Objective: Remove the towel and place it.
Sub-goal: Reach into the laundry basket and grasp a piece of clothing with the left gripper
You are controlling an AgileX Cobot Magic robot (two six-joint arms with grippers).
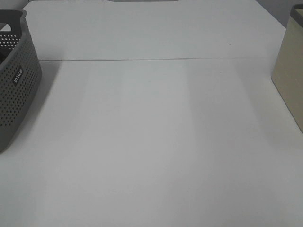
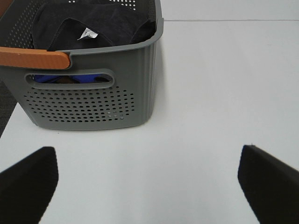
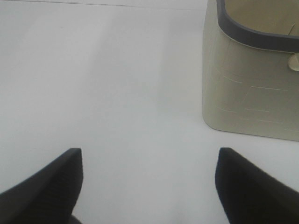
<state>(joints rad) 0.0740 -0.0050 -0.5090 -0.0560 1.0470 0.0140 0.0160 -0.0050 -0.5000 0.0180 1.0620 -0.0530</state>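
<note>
- towel (image 2: 93,23) bunched inside grey basket (image 1: 19,94), left edge of overhead frame
- left hand (image 2: 147,161) wide open, empty, above tabletop (image 2: 210,93)
- right hand (image 3: 150,158) partly open, empty, near beige bin (image 3: 247,84)

From high up, the grey basket (image 1: 16,90) runs off the left edge, its inside is out of sight, and the label (image 1: 18,77) on its wall is too small to read. The beige bin (image 1: 289,80) is cut by the right edge. From my left wrist, the towel (image 2: 93,21) is partly hidden behind the basket wall and the orange handle (image 2: 35,59). Its white tag (image 2: 87,33) is unreadable. I cannot identify something blue (image 2: 70,78) behind the grip slot. Only the tips of my left gripper (image 2: 147,149) and right gripper (image 3: 149,150) show.
</note>
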